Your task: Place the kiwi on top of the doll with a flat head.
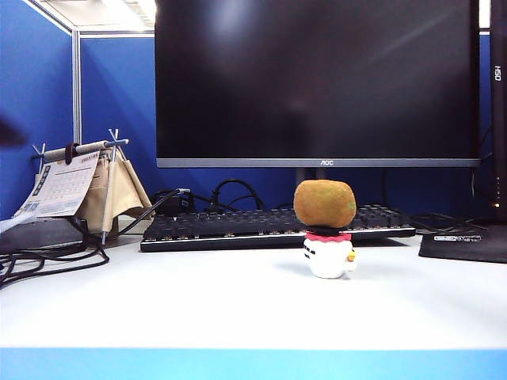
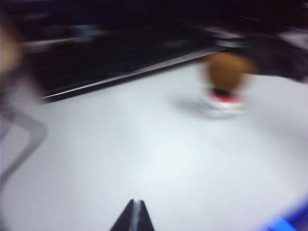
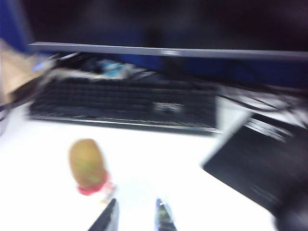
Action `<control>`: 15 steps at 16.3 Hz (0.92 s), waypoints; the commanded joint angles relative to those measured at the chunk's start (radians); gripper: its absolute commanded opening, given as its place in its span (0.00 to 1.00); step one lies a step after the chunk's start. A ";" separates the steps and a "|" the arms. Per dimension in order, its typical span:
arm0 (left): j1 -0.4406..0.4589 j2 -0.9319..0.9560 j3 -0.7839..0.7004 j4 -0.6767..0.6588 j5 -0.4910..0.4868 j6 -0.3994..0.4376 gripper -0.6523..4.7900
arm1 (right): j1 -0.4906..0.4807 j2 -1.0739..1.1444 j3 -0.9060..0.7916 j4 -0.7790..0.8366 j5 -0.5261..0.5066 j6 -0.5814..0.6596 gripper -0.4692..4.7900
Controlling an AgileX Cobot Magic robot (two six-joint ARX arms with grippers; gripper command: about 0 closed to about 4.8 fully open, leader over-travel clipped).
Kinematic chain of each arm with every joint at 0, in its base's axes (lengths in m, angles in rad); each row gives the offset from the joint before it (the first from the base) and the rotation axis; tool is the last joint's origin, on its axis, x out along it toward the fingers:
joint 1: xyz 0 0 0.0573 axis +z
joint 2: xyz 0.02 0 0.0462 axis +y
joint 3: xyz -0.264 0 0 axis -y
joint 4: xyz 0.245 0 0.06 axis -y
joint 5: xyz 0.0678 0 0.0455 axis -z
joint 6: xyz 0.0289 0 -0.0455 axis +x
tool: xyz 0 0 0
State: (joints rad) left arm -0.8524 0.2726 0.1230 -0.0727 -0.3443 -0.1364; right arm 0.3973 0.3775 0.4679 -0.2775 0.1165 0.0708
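Nearest to me the white desk (image 1: 198,309) lies bare, and only a dark blur of the left arm shows in the exterior view. Each tool appears in its own wrist picture, low over the desk and apart from the fruit.

The left tool (image 2: 134,217) has its two dark tips pressed together, nothing between them. The right tool (image 3: 137,215) shows two fingertips with a narrow gap of bare desk between them; it too holds nothing. Both wrist pictures are smeared, so I cannot make out fine detail there.

Further in stands the doll (image 1: 329,253), upright on the desk just in front of the keyboard (image 1: 261,226). The kiwi (image 1: 325,203) rests on its flat black cap, long side across, overhanging the little head on both sides. I judge the flat cap is what lets so wide a fruit balance, and that the placing looks done, with both tools clear of it. The perch looks delicate: a nudge to the desk could roll it off.

The kiwi hides most of the cap; only a dark sliver and the red frill show beneath it. How well the fruit is centred front to back I cannot tell.

Behind, the dark monitor (image 1: 317,79) fills the view, its stand mostly hidden. A calendar (image 1: 63,186) stands on the far left.
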 commanded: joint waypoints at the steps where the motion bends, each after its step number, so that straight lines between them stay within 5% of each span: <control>1: -0.001 -0.015 -0.032 0.002 -0.162 -0.014 0.11 | 0.000 -0.252 -0.158 0.021 0.075 0.011 0.28; 6: -0.002 -0.013 -0.083 -0.044 -0.123 -0.112 0.11 | 0.003 -0.338 -0.300 0.001 0.090 0.043 0.28; 9: -0.002 -0.012 -0.113 -0.087 0.029 -0.115 0.11 | 0.005 -0.341 -0.366 0.001 0.084 0.093 0.27; 11: -0.002 -0.011 -0.113 -0.086 0.056 -0.115 0.11 | 0.005 -0.342 -0.422 -0.003 0.029 0.099 0.08; 15: -0.002 -0.011 -0.113 -0.085 0.057 -0.114 0.11 | 0.005 -0.332 -0.428 -0.004 -0.008 0.102 0.08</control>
State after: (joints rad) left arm -0.8524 0.2615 0.0113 -0.1440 -0.2951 -0.2485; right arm 0.4000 0.0456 0.0444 -0.2829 0.1238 0.1684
